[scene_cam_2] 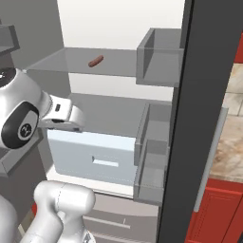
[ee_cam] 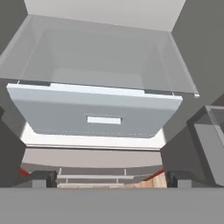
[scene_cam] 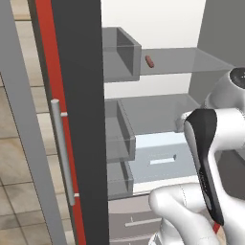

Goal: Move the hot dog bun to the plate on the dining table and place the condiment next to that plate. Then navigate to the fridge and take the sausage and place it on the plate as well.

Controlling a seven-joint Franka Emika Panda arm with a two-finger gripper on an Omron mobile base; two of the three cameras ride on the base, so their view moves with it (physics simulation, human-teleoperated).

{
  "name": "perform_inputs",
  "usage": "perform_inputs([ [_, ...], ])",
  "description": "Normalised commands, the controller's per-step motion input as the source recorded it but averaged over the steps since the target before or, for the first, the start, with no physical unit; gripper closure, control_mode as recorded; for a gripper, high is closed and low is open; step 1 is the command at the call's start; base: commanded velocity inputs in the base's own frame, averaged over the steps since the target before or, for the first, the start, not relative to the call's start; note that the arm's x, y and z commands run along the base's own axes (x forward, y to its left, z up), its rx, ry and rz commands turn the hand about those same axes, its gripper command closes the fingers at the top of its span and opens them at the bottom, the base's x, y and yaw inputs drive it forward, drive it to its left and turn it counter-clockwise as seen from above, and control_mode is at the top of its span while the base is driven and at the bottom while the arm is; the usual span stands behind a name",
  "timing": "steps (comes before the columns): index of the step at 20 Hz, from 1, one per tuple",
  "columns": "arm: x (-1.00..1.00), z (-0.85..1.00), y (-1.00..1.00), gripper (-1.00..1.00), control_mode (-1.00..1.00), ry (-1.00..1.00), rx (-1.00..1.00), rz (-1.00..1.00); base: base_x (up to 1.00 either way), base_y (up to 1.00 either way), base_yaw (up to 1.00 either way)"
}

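The sausage (scene_cam: 150,61) lies on the upper glass shelf (scene_cam: 191,60) of the open fridge (scene_cam: 158,28); the fingers (ee_cam: 43,178) stand fully apart, holding nothing, above the pale drawer (ee_cam: 98,114).

fridge (scene_cam: 158,110) upper shelf (scene_cam: 191,60) | sausage (scene_cam: 150,61) lying on it

Sausage (scene_cam: 150,61) tiny on upper fridge shelf (scene_cam: 191,60), detail unreadable; arm covers shelf's right end.

No readable text, label, brand, number or sign stands on anything here; the fridge (scene_cam: 158,110) shelves and drawer (ee_cam: 96,116) are plain.
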Motion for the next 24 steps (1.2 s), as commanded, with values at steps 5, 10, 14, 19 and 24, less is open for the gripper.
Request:
perform_inputs([
  [5, -0.49, 0.85, -0.01, -1.00, -1.00, -0.35, 0.00, 0.01, 0.00, 0.00, 0.00],
  [10, -0.19, 1.00, -0.01, -1.00, -1.00, -0.31, 0.00, 0.04, 0.00, 0.00, 0.00],
  [14, 0.50, 0.92, 0.19, -1.00, -1.00, -0.04, 0.00, 0.01, 0.00, 0.00, 0.00],
  [19, 1.00, 0.40, 0.50, -1.00, -1.00, 0.09, 0.00, 0.00, 0.00, 0.00, 0.00],
  [24, 1.00, -0.13, 0.11, -1.00, -1.00, 0.04, 0.00, 0.00, 0.00, 0.00, 0.00],
])
